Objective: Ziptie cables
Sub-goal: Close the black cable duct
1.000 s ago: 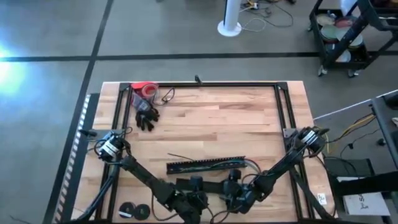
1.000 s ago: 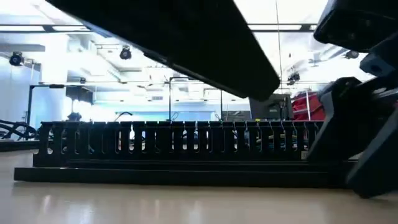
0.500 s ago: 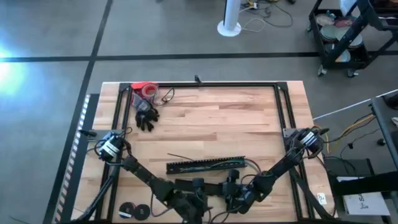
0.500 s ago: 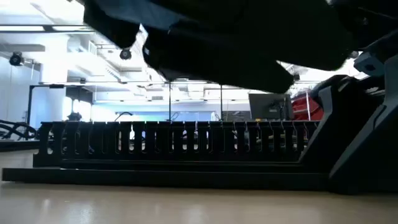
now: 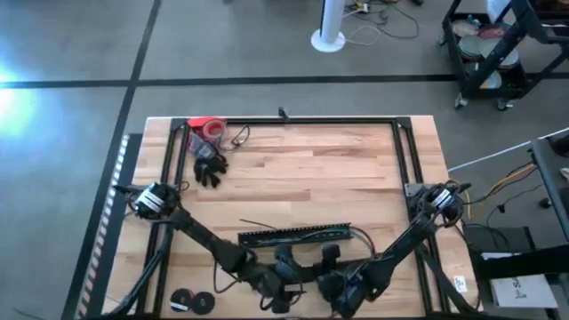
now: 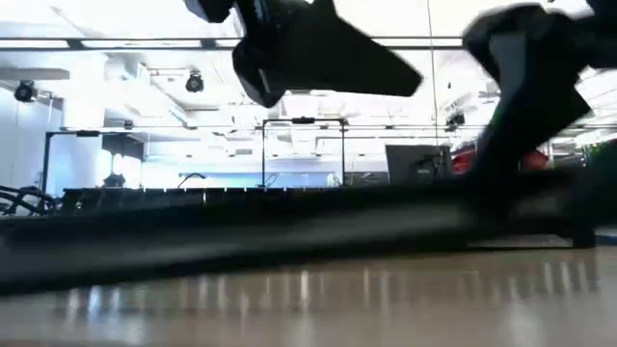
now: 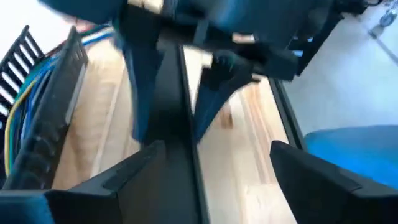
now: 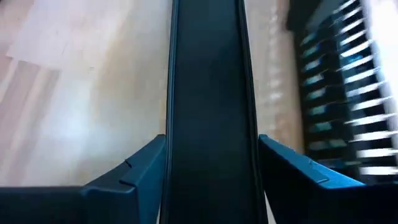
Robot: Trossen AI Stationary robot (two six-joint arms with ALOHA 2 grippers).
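- Cables (image 7: pixel 15 118): blue, yellow and pale wires lying inside the slotted black cable duct (image 5: pixel 293 236), seen in the left wrist view; a thin strand trailing out past the duct's right end in the high view.
- Duct resting on the wooden counter (image 5: pixel 311 169), near its front edge, running left to right.
- Flat black strip (image 8: pixel 208 112) just in front of the duct, lying lengthwise between both grippers' fingers in the two wrist views.
- Left gripper (image 7: pixel 211 168) low over the counter's front edge, left of centre, fingers apart on either side of the strip, not visibly pressing it.
- Right gripper (image 8: pixel 211 168) beside it to the right, fingers likewise spread with the strip running between them; contact with the strip's edges too close to call.
- In the left wrist view, the right arm's gripper farther along the same strip, blurred.
- Black glove (image 5: pixel 210 166) and red tape roll (image 5: pixel 206 128) at the counter's far left corner, well apart from the duct.
- Two dark round rolls (image 5: pixel 193 301) at the front left corner.
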